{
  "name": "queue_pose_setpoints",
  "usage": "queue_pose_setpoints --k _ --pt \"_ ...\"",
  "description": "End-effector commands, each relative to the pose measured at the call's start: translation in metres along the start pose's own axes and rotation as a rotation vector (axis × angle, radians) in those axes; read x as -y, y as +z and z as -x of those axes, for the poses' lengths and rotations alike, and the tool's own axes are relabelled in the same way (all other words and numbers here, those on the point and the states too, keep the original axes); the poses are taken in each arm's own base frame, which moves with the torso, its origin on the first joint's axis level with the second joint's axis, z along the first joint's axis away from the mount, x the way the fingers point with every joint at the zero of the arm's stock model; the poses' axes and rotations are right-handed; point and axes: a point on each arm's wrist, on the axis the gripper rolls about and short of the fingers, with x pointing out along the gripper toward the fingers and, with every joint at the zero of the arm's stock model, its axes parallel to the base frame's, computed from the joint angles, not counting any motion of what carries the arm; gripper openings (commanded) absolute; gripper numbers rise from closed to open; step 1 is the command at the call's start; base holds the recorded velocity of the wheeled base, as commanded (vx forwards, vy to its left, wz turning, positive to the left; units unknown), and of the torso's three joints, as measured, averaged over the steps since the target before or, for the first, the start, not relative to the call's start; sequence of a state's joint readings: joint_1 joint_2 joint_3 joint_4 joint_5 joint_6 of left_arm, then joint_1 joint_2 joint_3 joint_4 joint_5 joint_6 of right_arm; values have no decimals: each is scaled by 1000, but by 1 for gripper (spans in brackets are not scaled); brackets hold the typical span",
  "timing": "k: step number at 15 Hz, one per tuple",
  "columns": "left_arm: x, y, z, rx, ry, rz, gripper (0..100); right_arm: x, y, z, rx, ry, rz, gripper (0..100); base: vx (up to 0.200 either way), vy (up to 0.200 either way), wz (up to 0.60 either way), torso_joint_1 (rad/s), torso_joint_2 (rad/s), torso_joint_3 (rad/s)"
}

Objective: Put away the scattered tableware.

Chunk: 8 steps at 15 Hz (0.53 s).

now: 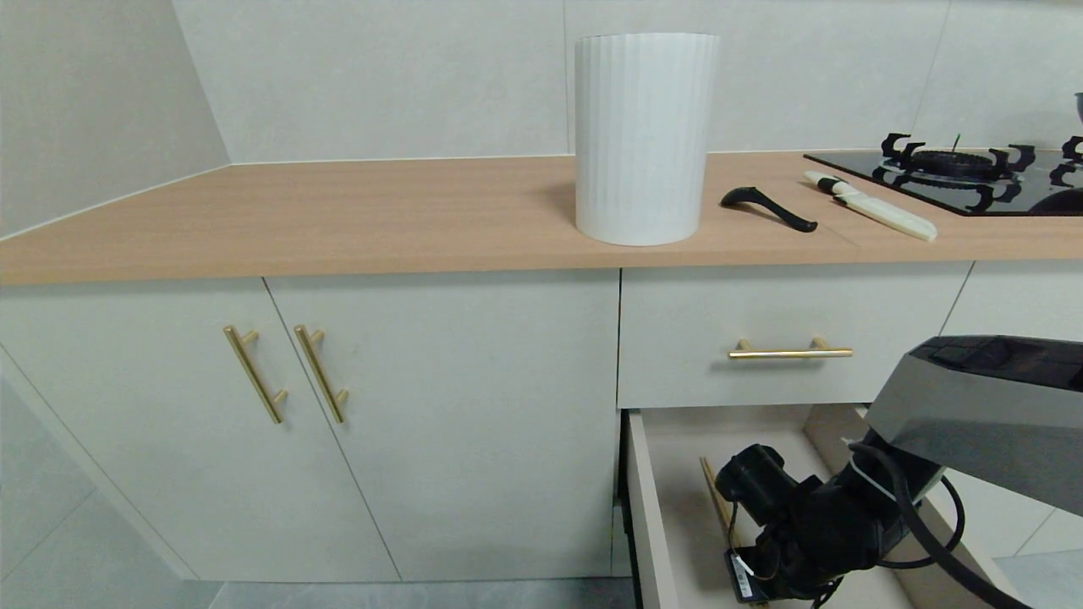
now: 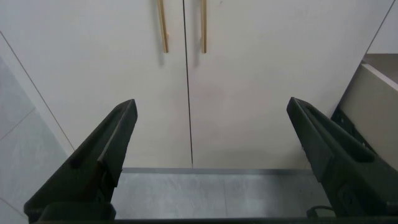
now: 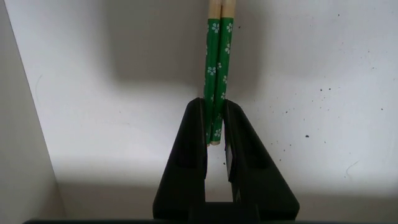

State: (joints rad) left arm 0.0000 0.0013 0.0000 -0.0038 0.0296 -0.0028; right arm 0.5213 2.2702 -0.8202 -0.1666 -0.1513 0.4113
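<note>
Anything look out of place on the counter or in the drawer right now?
Nothing damaged or spilled. A black curved utensil and white knife lie loose on the wooden counter beside the hob. The right gripper pinches the green flowered chopsticks by their very ends.

Pale grey tiled walls (image 1: 381, 76) meet in a corner behind a wooden countertop (image 1: 338, 211); a black gas hob (image 1: 956, 173) is set into its right end; below, two off-white cabinet doors (image 1: 440, 423) carry brass bar handles (image 1: 254, 372); a shut drawer (image 1: 761, 304) sits above an open drawer (image 1: 653, 507); the floor (image 1: 51, 550) is grey tile.
</note>
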Motion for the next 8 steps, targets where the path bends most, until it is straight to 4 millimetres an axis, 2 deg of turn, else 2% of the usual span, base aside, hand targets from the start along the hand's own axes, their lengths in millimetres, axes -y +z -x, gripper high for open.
queue_pose_setpoints --k 1,6,8 --pt "0 0 0 1 1 0 100 0 0 0 2 2 0 100 0 0 0 0 0 0" --pt "0 0 0 1 1 0 100 0 1 3 5 5 -1 100 0 0 0 0 0 0" --pt "0 0 0 1 1 0 100 1 4 16 38 22 -8 100 0 0 0 0 0 0"
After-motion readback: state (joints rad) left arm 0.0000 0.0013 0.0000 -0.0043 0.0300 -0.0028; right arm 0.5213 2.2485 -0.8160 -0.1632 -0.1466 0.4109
